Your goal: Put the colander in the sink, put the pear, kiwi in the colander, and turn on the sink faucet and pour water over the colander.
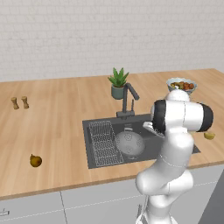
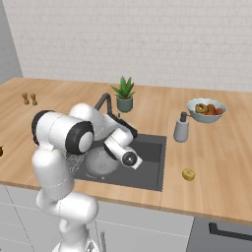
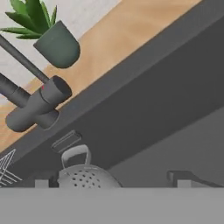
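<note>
- I saw the colander [image 1: 129,143] sitting inside the sink [image 1: 175,141], right side up, just beside the wire rack [image 1: 101,143] on the basin's left.
- In the hand view, the colander [image 3: 84,177] showed its holed rim and loop handle close below the gripper [image 3: 113,183], whose fingertips [image 3: 184,180] stood spread wide with nothing between them.
- From the right base view, my arm reached down over the sink [image 2: 152,162] with the wrist above the colander [image 2: 101,162].
- The sink faucet [image 1: 129,99] stood upright at the back edge of the basin, its spout angled out over it; the potted plant [image 1: 118,83] was just behind.
- The pear [image 1: 35,161] lay on the counter [image 1: 57,118] well to the left of the sink.
- The kiwi [image 2: 188,174] rested on the counter to the right of the basin, near the front edge.
- A soap dispenser [image 2: 181,128] and the fruit bowl [image 2: 206,110] stood farther back on the right.
- Two small shakers [image 1: 20,103] sat at the far left.
</note>
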Controlling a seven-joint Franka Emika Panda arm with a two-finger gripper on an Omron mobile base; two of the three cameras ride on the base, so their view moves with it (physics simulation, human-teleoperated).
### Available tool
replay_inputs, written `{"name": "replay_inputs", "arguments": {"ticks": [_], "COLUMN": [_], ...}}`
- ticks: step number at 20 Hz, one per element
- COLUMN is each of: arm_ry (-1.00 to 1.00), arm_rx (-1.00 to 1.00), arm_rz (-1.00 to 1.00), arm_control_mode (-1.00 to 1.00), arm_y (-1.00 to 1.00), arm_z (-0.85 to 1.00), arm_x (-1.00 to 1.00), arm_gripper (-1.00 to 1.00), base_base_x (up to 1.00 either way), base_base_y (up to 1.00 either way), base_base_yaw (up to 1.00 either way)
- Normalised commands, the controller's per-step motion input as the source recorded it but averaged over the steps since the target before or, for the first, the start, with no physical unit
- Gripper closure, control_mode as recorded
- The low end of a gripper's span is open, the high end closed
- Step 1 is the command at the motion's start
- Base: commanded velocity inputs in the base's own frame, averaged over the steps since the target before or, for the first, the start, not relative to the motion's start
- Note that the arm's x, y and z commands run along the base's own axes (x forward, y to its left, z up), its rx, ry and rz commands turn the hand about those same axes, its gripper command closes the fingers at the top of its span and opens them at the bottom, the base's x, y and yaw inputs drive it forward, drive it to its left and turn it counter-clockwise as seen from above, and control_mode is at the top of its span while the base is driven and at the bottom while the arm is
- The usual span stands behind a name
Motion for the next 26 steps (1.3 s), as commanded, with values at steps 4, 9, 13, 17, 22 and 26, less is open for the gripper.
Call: {"name": "replay_inputs", "arguments": {"ticks": [4, 9, 13, 17, 22, 26], "arm_ry": [-0.15, -0.18, -0.21, -0.29, -0.29, -0.21], "arm_rx": [0.0, 0.0, 0.0, 0.0, -0.03, -0.09], "arm_rz": [-0.09, -0.1, -0.11, -0.15, -0.13, -0.01], "arm_control_mode": [-1.0, -1.0, -1.0, -1.0, -1.0, -1.0], "arm_y": [-0.51, -0.69, -0.59, -0.27, -0.02, 0.0], "arm_z": [1.0, 1.0, 1.0, 1.0, 1.0, 1.0], "arm_x": [-0.55, -0.65, -0.64, -0.81, -1.0, -0.97], "arm_gripper": [-1.0, -1.0, -1.0, -1.0, -1.0, -1.0], "base_base_x": [0.0, 0.0, 0.0, 0.0, 0.0, 0.0], "base_base_y": [0.0, 0.0, 0.0, 0.0, 0.0, 0.0], "base_base_yaw": [0.0, 0.0, 0.0, 0.0, 0.0, 0.0]}}
